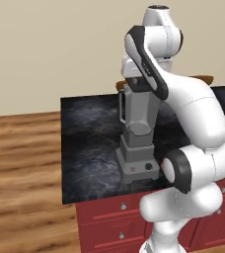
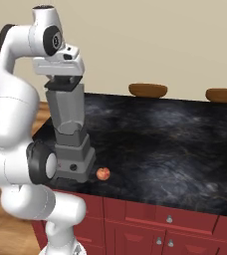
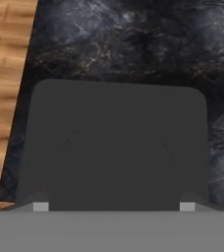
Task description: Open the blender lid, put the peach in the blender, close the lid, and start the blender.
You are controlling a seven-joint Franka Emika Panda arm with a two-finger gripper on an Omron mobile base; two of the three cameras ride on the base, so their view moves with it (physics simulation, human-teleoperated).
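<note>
Standing at the left end of the black marble table (image 2: 175, 144), the blender (image 2: 70, 134) serves as the anchor for everything else. Its handle faces away from the peach, toward the table's left edge, and its stepped base with the red mark and black knob faces the robot. The blender lid (image 3: 116, 147) sits flat on the jar's rim, a dark square cap seen from directly above in the hand view, so the jar is not yet open.

The gripper (image 2: 63, 82) hangs straight over the blender, lowered right down to the lid, presumably lined up that way so the lid can be lifted off cleanly. Its finger tips (image 3: 40, 206) show at the lid's near edge, set wide apart at either side; whether the jaws have clamped onto the lid or are merely straddling it cannot be told from these views.

Just right of the blender's base, the peach (image 2: 103, 173) rests on the table near its front edge, close enough for a short reach once the jar is open. Farther right, beyond the table's far edge, two brown stool tops (image 2: 148, 90) peek up.
</note>
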